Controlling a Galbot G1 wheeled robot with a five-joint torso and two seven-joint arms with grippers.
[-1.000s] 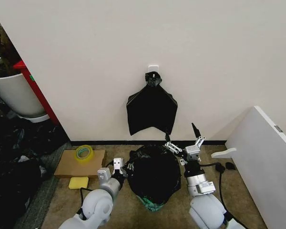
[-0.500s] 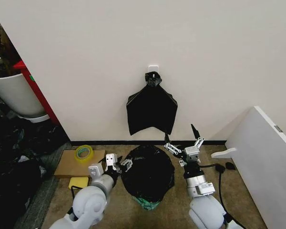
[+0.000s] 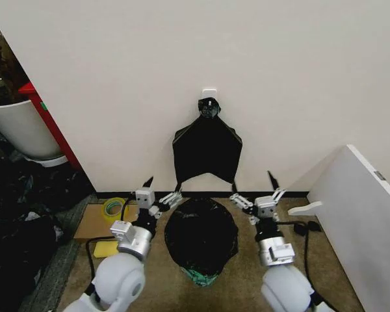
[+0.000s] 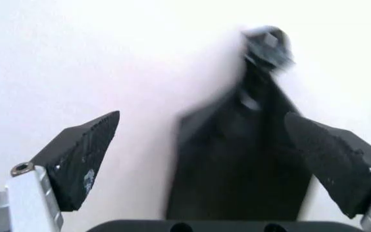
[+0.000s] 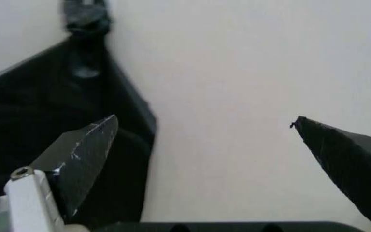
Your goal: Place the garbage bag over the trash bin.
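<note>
Black plastic: the garbage bag [image 3: 201, 235] sits draped over the trash bin [image 3: 199, 277], covering its mouth and most of its sides — a sliver of pale green base shows at the bottom edge.
Where it stands: on the carpet just in front of the wall, between the two arms and below the bunch of spare bags [image 3: 207, 151] hanging from a hook.
Left gripper [image 3: 161, 195]: a second ago it was low against the bag's left edge; now it has lifted up and off — fingers spread apart, nothing held. From its own wrist camera the two dark fingertips [image 4: 82, 154] frame the wall and the hanging bags, not the bin.
Right gripper [image 3: 259, 193]: fingers wide apart and empty, raised beside the bag's upper right; it has shifted slightly outward, and it touches no plastic.
Bag since release: it has settled into a rounder, tidier shape, with no bunching at the left.
What that means: both arms have let go, so the covering looks as good as done to me; whether the hem is tucked evenly behind the bin cannot be seen.
Nearby clutter: a roll of yellow tape [image 3: 114, 207] on a cardboard sheet [image 3: 99, 227], and a yellow sponge [image 3: 104, 249], all left of the bin and untouched.
</note>
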